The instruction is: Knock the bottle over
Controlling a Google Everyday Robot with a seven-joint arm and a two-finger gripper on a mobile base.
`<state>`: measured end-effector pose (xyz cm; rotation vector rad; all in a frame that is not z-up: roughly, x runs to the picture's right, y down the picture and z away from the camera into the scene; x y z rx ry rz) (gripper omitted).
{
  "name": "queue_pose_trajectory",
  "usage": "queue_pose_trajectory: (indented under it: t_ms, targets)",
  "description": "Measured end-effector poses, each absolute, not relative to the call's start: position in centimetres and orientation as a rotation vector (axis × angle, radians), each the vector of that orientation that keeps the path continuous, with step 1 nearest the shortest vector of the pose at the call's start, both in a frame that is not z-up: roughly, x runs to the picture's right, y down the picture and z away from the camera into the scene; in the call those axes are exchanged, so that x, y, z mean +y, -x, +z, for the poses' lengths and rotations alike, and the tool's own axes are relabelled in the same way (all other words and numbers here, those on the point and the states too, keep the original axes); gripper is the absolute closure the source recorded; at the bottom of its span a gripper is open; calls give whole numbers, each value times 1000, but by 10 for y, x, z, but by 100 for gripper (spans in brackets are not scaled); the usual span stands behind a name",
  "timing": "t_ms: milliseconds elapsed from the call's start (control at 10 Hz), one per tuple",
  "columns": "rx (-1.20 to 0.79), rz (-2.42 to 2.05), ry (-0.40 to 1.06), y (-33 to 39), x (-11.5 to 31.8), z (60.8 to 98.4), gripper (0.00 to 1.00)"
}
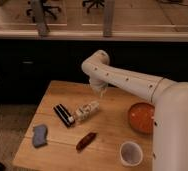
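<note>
Behind, dark cabinets (32, 65) and office chairs (46, 11) are seen; in front, a wooden table (62, 95) is set. On it are placed a black ridged block (64, 115), a dark red item (86, 141), a blue cloth (39, 135), an orange bowl (141, 117) and a white cup (131, 153). The bottle (87, 111) is laid diagonally just beside the block, directly below the gripper (100, 90). Whether the gripper is open cannot be told; nothing is seen in it.

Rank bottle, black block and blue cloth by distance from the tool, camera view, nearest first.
The tool hangs over the table middle.
1. bottle: just below-left of it in the picture.
2. black block: left of the bottle.
3. blue cloth: table's front-left corner.
</note>
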<state>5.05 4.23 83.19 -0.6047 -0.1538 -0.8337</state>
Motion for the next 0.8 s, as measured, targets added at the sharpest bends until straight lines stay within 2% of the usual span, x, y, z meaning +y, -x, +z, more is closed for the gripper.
queue_pose_trajectory:
  t_ms: [800]
  targets:
    - [-159, -852, 598, -53, 43, 833, 98]
